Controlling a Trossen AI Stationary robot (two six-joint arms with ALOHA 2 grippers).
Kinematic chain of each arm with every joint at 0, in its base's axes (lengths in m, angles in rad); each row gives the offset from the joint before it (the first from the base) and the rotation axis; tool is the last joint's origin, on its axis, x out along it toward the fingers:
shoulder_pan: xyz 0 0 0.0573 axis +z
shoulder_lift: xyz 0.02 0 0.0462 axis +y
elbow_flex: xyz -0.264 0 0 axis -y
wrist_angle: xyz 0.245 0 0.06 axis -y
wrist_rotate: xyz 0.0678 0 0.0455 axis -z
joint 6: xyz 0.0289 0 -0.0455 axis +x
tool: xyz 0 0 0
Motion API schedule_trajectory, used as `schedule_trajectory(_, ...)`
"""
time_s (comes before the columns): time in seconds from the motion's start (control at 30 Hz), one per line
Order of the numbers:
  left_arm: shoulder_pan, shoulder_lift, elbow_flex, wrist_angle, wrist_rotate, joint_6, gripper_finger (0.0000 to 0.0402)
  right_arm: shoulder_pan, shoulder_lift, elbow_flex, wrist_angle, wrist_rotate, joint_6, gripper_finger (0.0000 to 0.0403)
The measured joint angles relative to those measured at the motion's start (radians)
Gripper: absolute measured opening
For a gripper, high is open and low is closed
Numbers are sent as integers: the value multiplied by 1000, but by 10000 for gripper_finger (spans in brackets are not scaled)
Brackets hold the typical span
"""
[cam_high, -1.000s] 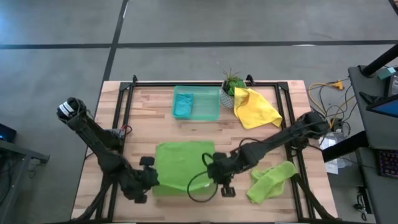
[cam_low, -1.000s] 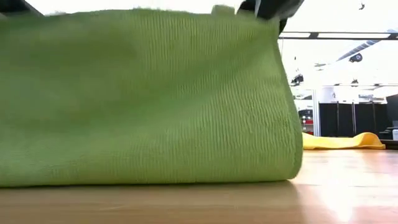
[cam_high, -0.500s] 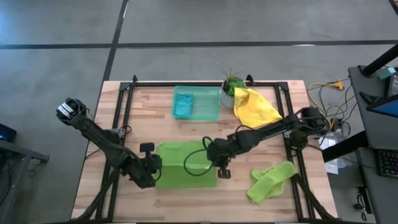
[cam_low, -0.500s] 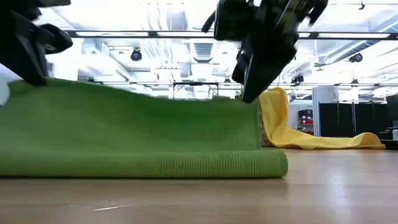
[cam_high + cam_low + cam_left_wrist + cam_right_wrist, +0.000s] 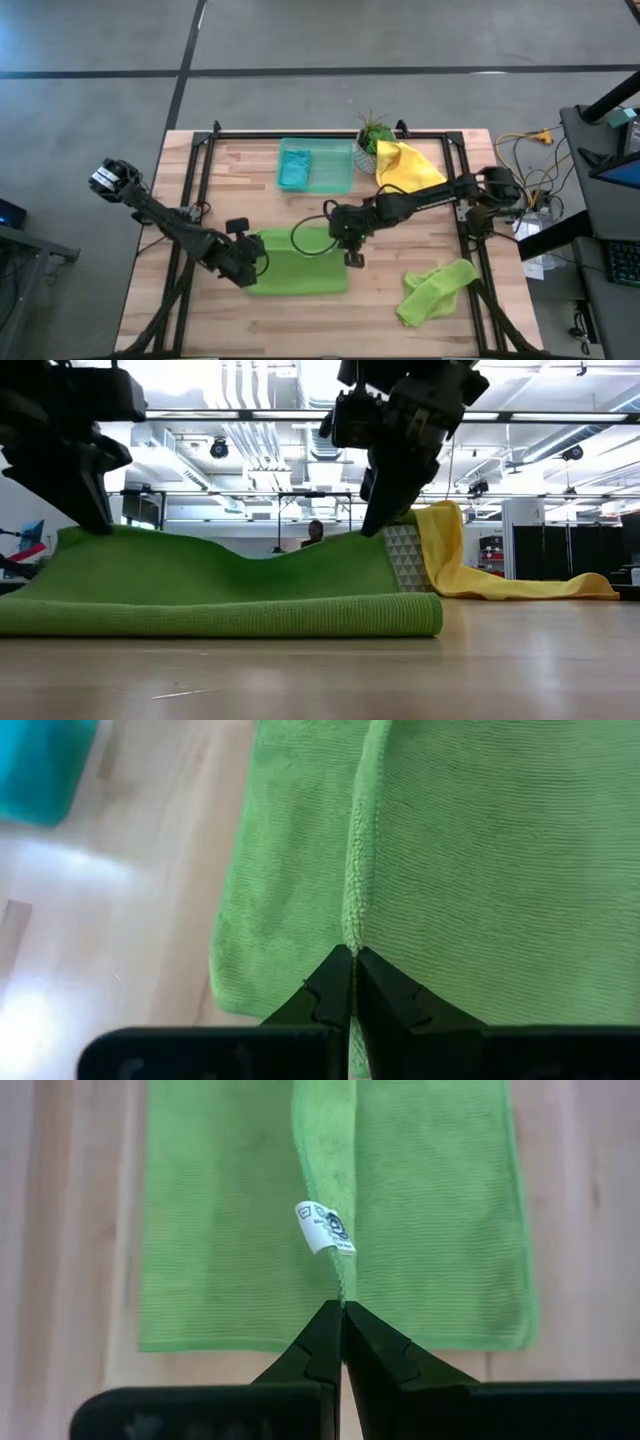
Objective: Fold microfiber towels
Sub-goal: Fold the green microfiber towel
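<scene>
Pale wooden tabletop: nearest the front edge a crumpled lime green microfiber cloth lies untouched at the right, and left of it the flat lime green microfiber towel sits doubled over. Left gripper and right gripper each pinch a far corner of that towel's upper layer, so the first fold looks nearly laid; next comes lowering the edge flush and letting go. Farther back lie the crumpled yellow microfiber cloth and a translucent green plastic tray holding the teal-blue cloth.

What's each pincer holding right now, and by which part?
Both are shut on the green towel, folded over on the table. Left pincer pinches its hemmed edge at one corner; right pincer pinches the edge at the other, by the care tag.
</scene>
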Motion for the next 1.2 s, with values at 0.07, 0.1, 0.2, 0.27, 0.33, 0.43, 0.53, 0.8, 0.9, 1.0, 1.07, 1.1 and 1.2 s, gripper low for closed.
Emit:
schedule_trajectory(0.07,13,0,-3,1,0,26,0,-15,0,0,0,0,-7,9)
schedule_trajectory(0.1,21,0,-6,2,0,36,0,-22,0,0,0,0,-11,9)
schedule_trajectory(0.2,44,0,-17,2,0,52,0,-40,7,0,-1,0,-14,9)
schedule_trajectory(0.27,59,0,-31,10,0,52,0,-50,14,0,-2,1,-14,9)
schedule_trajectory(0.33,71,0,-45,10,0,51,0,-56,22,0,-2,1,-13,9)
schedule_trajectory(0.43,86,0,-62,11,0,51,0,-65,40,0,-3,3,-12,9)
schedule_trajectory(0.53,102,0,-73,9,0,50,0,-73,60,0,-3,5,6,9)
schedule_trajectory(0.8,156,0,-92,10,-4,49,0,-106,74,-1,-7,138,103,9)
schedule_trajectory(0.9,176,0,-101,10,-19,47,13,-122,68,-1,-6,136,120,11)
schedule_trajectory(1.0,188,-8,-112,8,-46,47,45,-131,68,-1,-10,129,133,29)
schedule_trajectory(1.07,195,-23,-116,9,-70,47,76,-136,67,-1,-11,128,152,49)
schedule_trajectory(1.1,198,-32,-118,8,-86,46,92,-138,67,-1,-13,128,162,62)
schedule_trajectory(1.2,204,-57,-122,-4,-136,46,143,-141,67,-1,-22,131,179,104)
